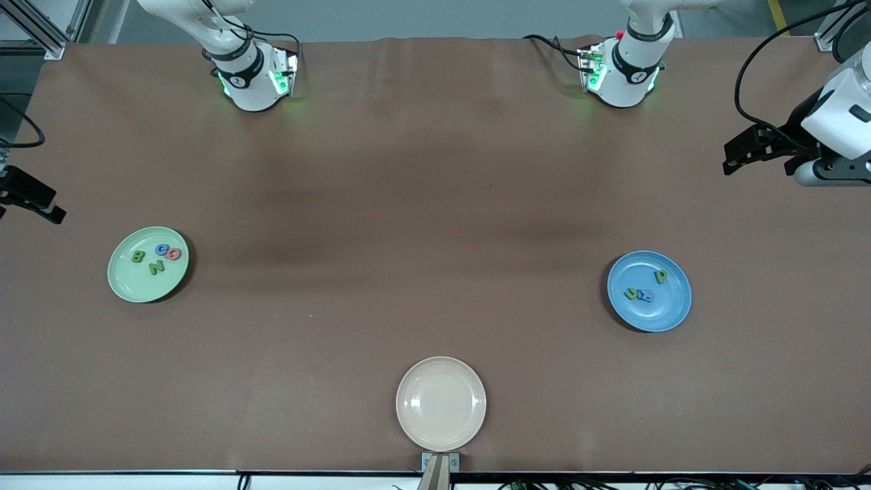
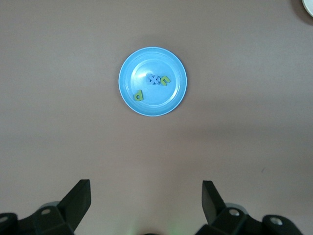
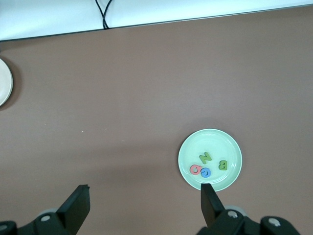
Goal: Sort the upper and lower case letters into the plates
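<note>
- Letters lie sorted: capitals B, N, G on the green plate (image 1: 148,264), small letters on the blue plate (image 1: 649,291); the cream plate (image 1: 441,403) holds nothing, so the task looks finished.
- Left gripper (image 2: 146,203) hangs open and empty, blue plate on the table below and ahead of it.
- Right gripper (image 3: 145,205) hangs open and empty too, one fingertip (image 3: 208,196) overlapping the green plate's rim in its wrist view; the left arm waits, the right is moving.

The table cover (image 1: 435,204) looks like matt brown cloth — faintly creased. Green plate (image 1: 148,264), blue plate (image 1: 649,291) and beige plate (image 1: 441,403) look smooth, slightly glossy plastic.
</note>
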